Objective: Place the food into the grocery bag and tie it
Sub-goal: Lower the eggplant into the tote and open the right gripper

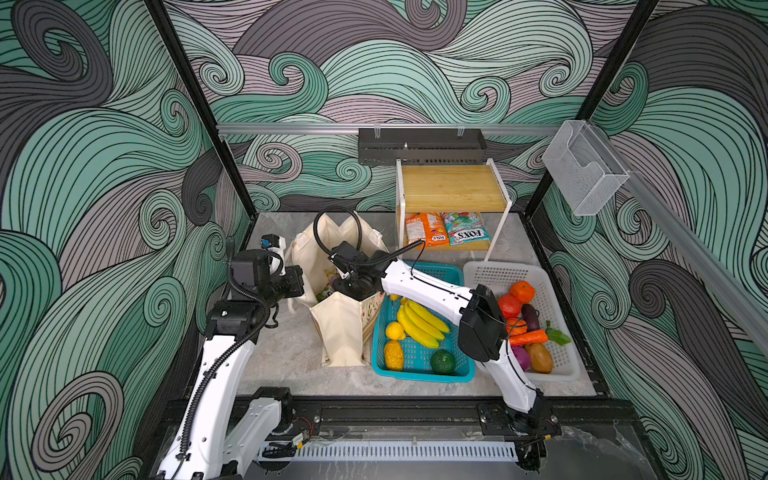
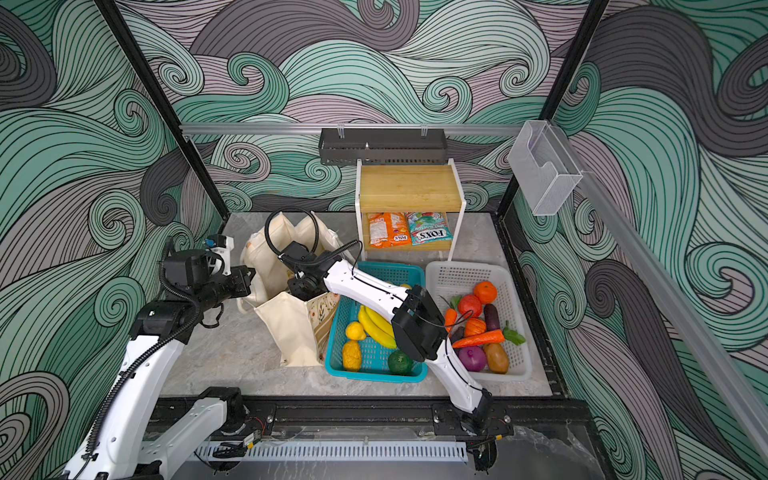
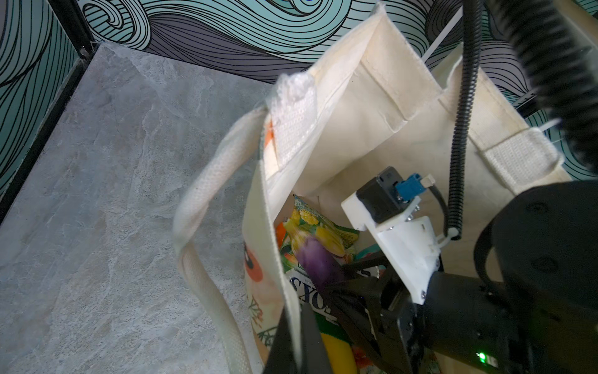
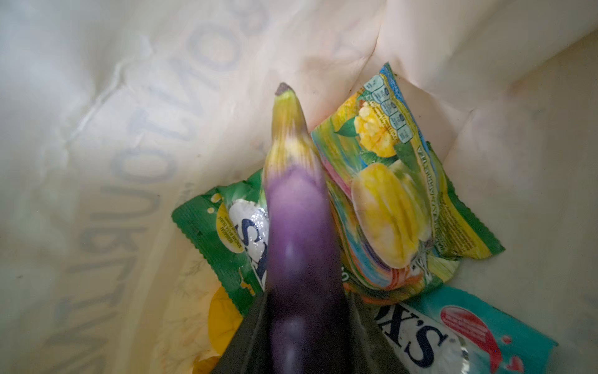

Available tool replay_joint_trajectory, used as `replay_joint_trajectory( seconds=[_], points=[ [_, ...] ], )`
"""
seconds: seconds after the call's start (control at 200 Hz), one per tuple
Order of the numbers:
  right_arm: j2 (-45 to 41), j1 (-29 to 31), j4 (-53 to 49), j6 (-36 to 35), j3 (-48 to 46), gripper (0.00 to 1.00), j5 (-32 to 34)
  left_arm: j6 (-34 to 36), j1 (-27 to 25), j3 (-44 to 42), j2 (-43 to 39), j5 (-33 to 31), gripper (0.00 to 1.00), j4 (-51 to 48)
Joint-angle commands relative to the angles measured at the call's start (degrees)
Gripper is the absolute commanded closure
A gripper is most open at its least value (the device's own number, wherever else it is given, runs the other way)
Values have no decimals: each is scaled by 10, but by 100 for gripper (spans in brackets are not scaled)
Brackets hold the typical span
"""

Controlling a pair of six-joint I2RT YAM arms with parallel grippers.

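**Left gripper** (image 3: 293, 327): my jaws are pressed together on the rim of the grocery bag (image 1: 338, 332), on its left-hand wall. I hold it there so that the soft canvas cannot fold in and the mouth stands wide for my other arm. The cream strap handle (image 3: 210, 181) hangs loose outside, beside this grip.

**Right gripper** (image 4: 304, 311): it is reached down through the bag's mouth, with the jaws clamped on the thick end of the purple eggplant (image 4: 297, 226). The stem end points at the bag floor. The eggplant is not yet let go. I judge it is carried this deep so it drops clear of the walls.

**Bag contents, beneath the eggplant:**
- green packet (image 4: 223, 226)
- packet printed with yellow fruit (image 4: 388, 200)
- teal packet (image 4: 479, 333)
- something yellow (image 4: 223, 320), probably a fruit but too hidden to name

**Teal basket** (image 1: 419, 376), just beside the bag: bananas (image 1: 419, 322) and other fruit are waiting here.

**Shelf** (image 1: 451, 187), behind the basket: an orange packet (image 1: 426, 228) and a blue-green packet (image 1: 465, 228) lie under it.

**White basket** (image 1: 498, 274), farthest right: it holds a carrot (image 1: 530, 336), an orange (image 1: 522, 291) and more.

**Status, as I judge it:** loading is partway done and tying has not begun.
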Motion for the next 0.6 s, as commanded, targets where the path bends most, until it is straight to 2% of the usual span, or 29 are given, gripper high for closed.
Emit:
replay_joint_trajectory(
  seconds=[0.0,0.215,0.28,0.35,0.425,0.44,0.5,0.595],
  points=[
    [14,3,-15,5,10,67,2,6,3,-6,-3,15,100,-20],
    [16,3,-19,-3,22,56,-2,6,2,-5,-3,15,100,-20],
    [14,3,-29,-6,38,47,-2,6,2,-5,-3,17,100,-19],
    [8,3,-37,-9,53,31,-11,6,3,-6,-1,17,100,-20],
    [-7,3,-39,-8,63,23,-24,6,2,-5,0,18,100,-20],
    [-10,3,-39,-5,65,18,-25,6,2,-5,-1,18,100,-21],
    [-24,4,-39,0,70,8,-33,6,2,-6,-2,18,100,-19],
    [-48,6,-39,3,76,2,-35,6,3,-5,-1,16,100,-21]
  ],
)
